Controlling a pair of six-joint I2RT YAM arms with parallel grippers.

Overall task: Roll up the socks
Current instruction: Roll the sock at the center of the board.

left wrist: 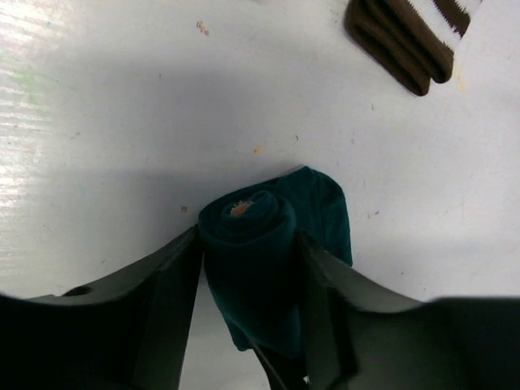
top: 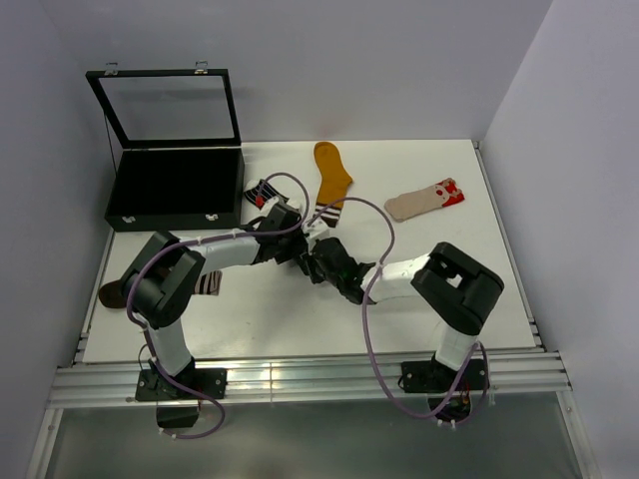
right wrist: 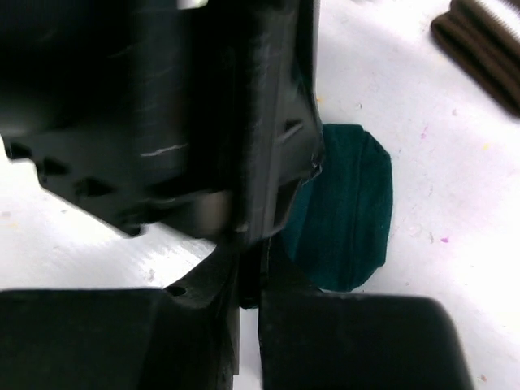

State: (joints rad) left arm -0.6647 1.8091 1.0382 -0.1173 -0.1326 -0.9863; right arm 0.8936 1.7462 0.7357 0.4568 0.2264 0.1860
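The rolled teal sock sits at the middle of the table, a mustard sock at its 12 o'clock, pinched between the left gripper's half-open jaws, the right gripper closed tight at its 4 o'clock.

fingers pressed together beside the teal sock.

We see a black case open on the white table, its glass lid raised upright, well left of and beyond the left gripper.
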